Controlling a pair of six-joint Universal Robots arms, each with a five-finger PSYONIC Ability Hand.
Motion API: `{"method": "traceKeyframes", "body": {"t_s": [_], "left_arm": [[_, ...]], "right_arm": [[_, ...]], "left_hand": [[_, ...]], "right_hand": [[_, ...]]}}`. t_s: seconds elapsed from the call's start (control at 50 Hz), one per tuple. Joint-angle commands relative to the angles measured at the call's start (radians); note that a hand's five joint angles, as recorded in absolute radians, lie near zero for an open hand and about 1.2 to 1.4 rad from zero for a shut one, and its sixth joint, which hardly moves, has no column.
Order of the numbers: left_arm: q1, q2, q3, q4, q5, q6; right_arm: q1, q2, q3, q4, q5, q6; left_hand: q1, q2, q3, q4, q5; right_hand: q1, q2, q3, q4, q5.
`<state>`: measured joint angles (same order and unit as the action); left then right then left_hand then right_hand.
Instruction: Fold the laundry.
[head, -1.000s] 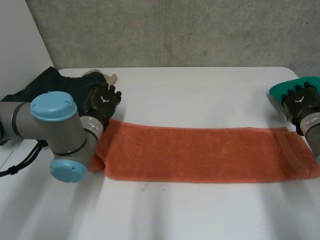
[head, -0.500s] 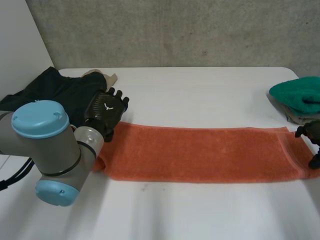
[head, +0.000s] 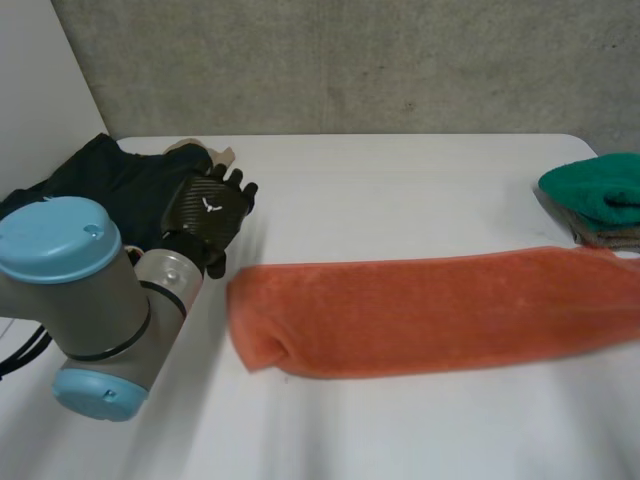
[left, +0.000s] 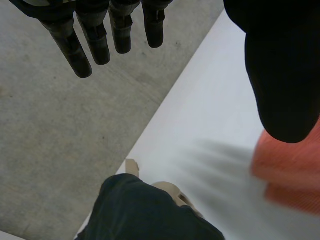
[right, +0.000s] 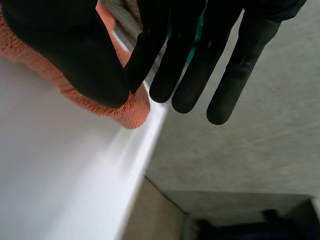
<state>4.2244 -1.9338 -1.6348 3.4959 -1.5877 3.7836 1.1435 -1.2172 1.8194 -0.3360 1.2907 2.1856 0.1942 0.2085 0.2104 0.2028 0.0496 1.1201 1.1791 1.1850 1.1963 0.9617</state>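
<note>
Orange towel dragged toward table's right edge, end pinched in right hand. Released by left hand, fingers straight. Likely repositioning before folding.

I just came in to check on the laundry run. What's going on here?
The robot is working on an orange towel, which lies in a long strip across the white table. Its right hand pinches one end of the towel between thumb and straight fingers, at the table's edge. The left hand is open and holds nothing. It hovers beside the dark clothes pile, clear of the towel's other end. A folded green cloth sits off to the side.
</note>
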Motion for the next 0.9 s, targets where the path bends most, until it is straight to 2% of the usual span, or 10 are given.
{"method": "traceKeyframes", "body": {"t_s": [0.02, 0.08, 0.28, 0.46, 0.58, 0.66, 0.68, 0.74, 0.8, 0.9], "left_arm": [[0.005, 0.056, -0.031, 0.000, 0.000, -0.001], [0.011, 0.078, -0.043, 0.000, 0.000, -0.001], [0.014, 0.114, -0.091, 0.002, 0.000, -0.062], [0.016, 0.116, -0.131, 0.009, 0.000, -0.085], [0.017, 0.111, -0.132, 0.011, 0.000, -0.085], [0.017, 0.114, -0.123, 0.012, 0.000, -0.085], [0.016, 0.116, -0.119, 0.012, 0.000, -0.085], [0.013, 0.119, -0.109, 0.012, 0.000, -0.085], [0.005, 0.118, -0.105, 0.014, 0.000, -0.085], [-0.001, 0.116, -0.105, 0.014, 0.000, -0.088]], "right_arm": [[0.054, -0.076, -0.009, -0.001, -0.016, -0.070], [0.249, -0.149, -0.009, -0.012, -0.047, -0.052], [0.850, -0.134, 0.001, -0.158, -0.146, -0.047], [1.225, 0.172, -0.115, -0.222, -0.133, -0.087], [1.237, 0.211, -0.109, -0.235, -0.126, -0.073], [1.210, 0.115, -0.089, -0.239, -0.056, 0.035], [1.167, 0.038, -0.078, -0.230, -0.007, 0.113], [1.070, -0.068, -0.042, -0.200, 0.059, 0.330], [1.012, -0.094, -0.016, -0.099, 0.059, 0.486], [0.883, -0.117, 0.018, 0.113, 0.056, 0.507]], "left_hand": [[-0.020, -0.034, -0.036, -0.028, -0.050], [-0.020, -0.034, -0.036, -0.028, -0.050], [-0.020, -0.034, -0.036, -0.028, -0.050], [-0.020, -0.034, -0.036, -0.028, -0.050], [-0.020, -0.034, -0.036, -0.028, -0.050], [-0.020, -0.034, -0.036, -0.028, -0.050], [-0.020, -0.034, -0.036, -0.028, -0.050], [-0.020, -0.034, -0.036, -0.028, -0.050], [-0.020, -0.034, -0.036, -0.028, -0.050], [-0.020, -0.034, -0.036, -0.028, -0.050]], "right_hand": [[0.276, 0.217, 0.211, 0.200, 0.260], [0.276, 0.217, 0.211, 0.200, 0.260], [0.276, 0.217, 0.211, 0.200, 0.260], [0.276, 0.217, 0.211, 0.200, 0.260], [0.239, 0.180, 0.174, 0.163, 0.223], [-0.880, -0.939, -0.945, -0.956, -0.896], [-0.946, -1.005, -1.011, -1.022, -0.962], [-0.946, -1.005, -1.011, -1.022, -0.962], [-0.946, -1.005, -1.011, -1.022, -0.962], [-0.946, -1.005, -1.011, -1.022, -0.962]]}}
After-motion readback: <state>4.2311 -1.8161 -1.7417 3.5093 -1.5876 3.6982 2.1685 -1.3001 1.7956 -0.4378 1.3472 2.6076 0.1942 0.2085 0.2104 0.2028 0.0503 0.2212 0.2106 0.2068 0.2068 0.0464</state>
